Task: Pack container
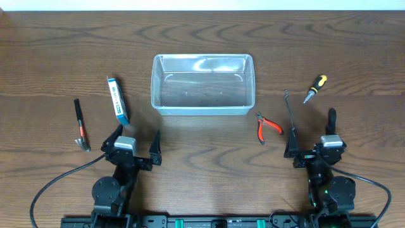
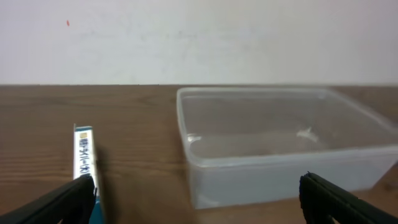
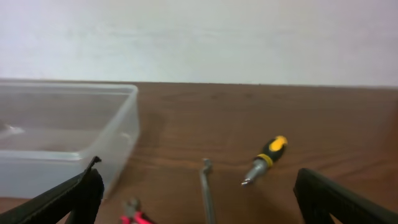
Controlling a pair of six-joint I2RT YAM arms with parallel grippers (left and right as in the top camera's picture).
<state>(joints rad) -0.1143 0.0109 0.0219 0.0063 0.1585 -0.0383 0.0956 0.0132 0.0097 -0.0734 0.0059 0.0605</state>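
Nearest: left gripper (image 1: 138,133) and right gripper (image 1: 311,130), both spread wide, pinching nothing. Just beyond: red pliers (image 1: 267,126) by the right one, blue box (image 1: 117,99) by the left. Farther back, mid-table (image 1: 63,50): clear container (image 1: 202,110), upright. Farthest right: screwdriver (image 1: 314,88).

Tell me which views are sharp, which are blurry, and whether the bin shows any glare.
Overhead: sharp and evenly lit, with pale reflections on the far wall of the container. Left wrist: soft focus, the container's edges hazy and the print on the box unreadable. Right wrist: softest of all, the screwdriver smeared.
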